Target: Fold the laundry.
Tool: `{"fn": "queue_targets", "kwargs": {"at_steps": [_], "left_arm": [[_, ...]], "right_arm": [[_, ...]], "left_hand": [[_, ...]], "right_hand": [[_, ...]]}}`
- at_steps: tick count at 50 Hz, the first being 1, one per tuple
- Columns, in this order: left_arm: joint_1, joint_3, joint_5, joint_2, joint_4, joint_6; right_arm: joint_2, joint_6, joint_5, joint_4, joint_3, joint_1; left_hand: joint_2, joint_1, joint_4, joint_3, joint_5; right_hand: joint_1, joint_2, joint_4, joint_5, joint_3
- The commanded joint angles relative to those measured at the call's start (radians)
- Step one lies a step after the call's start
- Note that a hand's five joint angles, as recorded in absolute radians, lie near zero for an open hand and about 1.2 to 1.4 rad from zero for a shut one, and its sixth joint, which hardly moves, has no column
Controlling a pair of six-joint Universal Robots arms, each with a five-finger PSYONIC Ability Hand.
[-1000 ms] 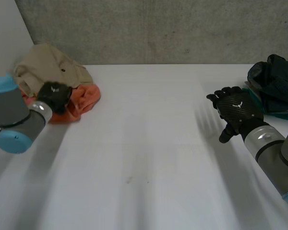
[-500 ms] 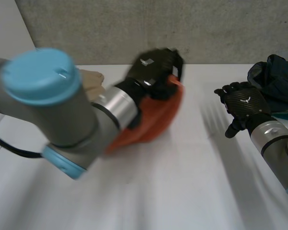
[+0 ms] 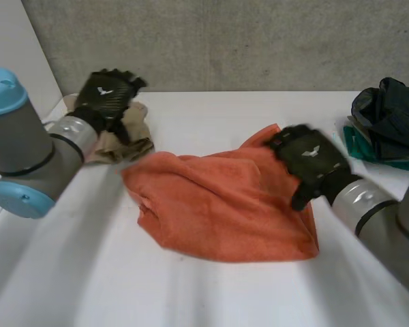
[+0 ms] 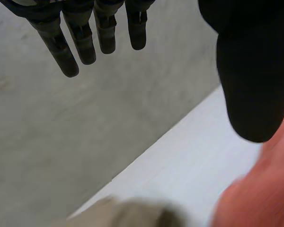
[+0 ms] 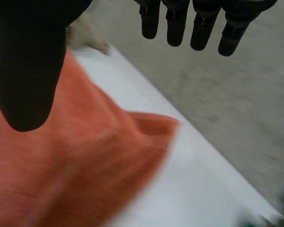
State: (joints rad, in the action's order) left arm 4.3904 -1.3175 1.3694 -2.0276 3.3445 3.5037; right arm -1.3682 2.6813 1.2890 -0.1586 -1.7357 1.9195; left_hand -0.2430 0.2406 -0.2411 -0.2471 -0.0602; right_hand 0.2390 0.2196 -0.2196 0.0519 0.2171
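- Orange cloth (image 3: pixel 218 204) lies rumpled on the white table (image 3: pixel 211 300). Its far corner is under my right hand (image 3: pixel 307 158), and the rest spreads away from that palm toward my left hand (image 3: pixel 108 95).
- Right hand: fingers (image 5: pixel 175 28) straight, thumb held apart, gripping nothing, poised over that corner.
- Left hand: fingers (image 4: pixel 64 52) straight and spread, empty, above the beige garment (image 3: pixel 126 139), with the orange edge just beside it.
- I judge the step is flattening before any fold. I'd pinch the corner beneath the right palm, bring the left hand to the nearest edge, then draw the two apart gently.
- I'd keep clear of the dark pile (image 3: pixel 388 116) beyond my right hand.
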Motion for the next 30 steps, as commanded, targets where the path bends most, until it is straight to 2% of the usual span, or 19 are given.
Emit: {"fn": "queue_targets", "kwargs": {"at_steps": [1,9,14,17,18,19,21,25,26,29,30], "left_arm": [[0.116,0.104,0.019,-0.176,0.004,0.245],[0.143,0.274,0.008,-0.393,0.007,0.264],[0.147,0.345,0.008,-0.473,0.049,0.271],[0.147,0.392,0.019,-0.519,0.079,0.281],[0.149,0.418,0.026,-0.534,0.087,0.288],[0.149,0.432,0.033,-0.542,0.09,0.293],[0.15,0.46,0.06,-0.554,0.095,0.305],[0.184,0.529,0.226,-0.568,0.141,0.36],[0.207,0.549,0.311,-0.565,0.177,0.4],[0.242,0.57,0.457,-0.554,0.248,0.475],[0.254,0.561,0.532,-0.537,0.303,0.513]], "right_arm": [[0.102,-0.046,-0.054,0.039,-0.005,0.111],[0.19,-0.097,0.004,-0.068,-0.004,0.17],[0.221,-0.103,0.049,-0.108,-0.005,0.18],[0.225,-0.103,0.053,-0.111,-0.008,0.188],[0.227,-0.103,0.053,-0.113,-0.01,0.19],[0.227,-0.103,0.055,-0.113,-0.01,0.19],[0.227,-0.103,0.058,-0.113,-0.011,0.187],[0.225,-0.101,0.062,-0.113,-0.016,0.179],[0.225,-0.101,0.064,-0.113,-0.016,0.179],[0.222,-0.101,0.066,-0.113,-0.016,0.177],[0.222,-0.101,0.066,-0.113,-0.016,0.177]], "left_hand": [[-0.032,0.035,-0.034,-0.028,-0.04],[-0.064,0.067,-0.066,-0.06,-0.073],[-0.287,0.29,-0.289,-0.283,-0.295],[-0.633,0.636,-0.635,-0.629,-0.641],[-0.861,0.863,-0.863,-0.857,-0.869],[-0.988,0.99,-0.99,-0.984,-0.996],[-1.153,1.155,-1.155,-1.149,-1.161],[-1.153,1.156,-1.155,-1.149,-1.161],[-1.153,1.156,-1.155,-1.149,-1.161],[-1.153,1.156,-1.155,-1.149,-1.161],[-1.153,1.156,-1.155,-1.149,-1.161]], "right_hand": [[-0.064,-0.045,0.045,-0.052,-0.043],[-0.064,-0.045,0.045,-0.052,-0.043],[-0.064,-0.045,0.045,-0.052,-0.043],[-0.064,-0.045,0.045,-0.052,-0.043],[-0.064,-0.045,0.045,-0.052,-0.043],[-0.064,-0.045,0.045,-0.052,-0.043],[0.004,0.023,-0.023,0.016,0.026],[0.028,0.047,-0.047,0.041,0.05],[0.028,0.047,-0.047,0.041,0.05],[0.028,0.047,-0.047,0.041,0.05],[0.028,0.047,-0.047,0.041,0.05]]}}
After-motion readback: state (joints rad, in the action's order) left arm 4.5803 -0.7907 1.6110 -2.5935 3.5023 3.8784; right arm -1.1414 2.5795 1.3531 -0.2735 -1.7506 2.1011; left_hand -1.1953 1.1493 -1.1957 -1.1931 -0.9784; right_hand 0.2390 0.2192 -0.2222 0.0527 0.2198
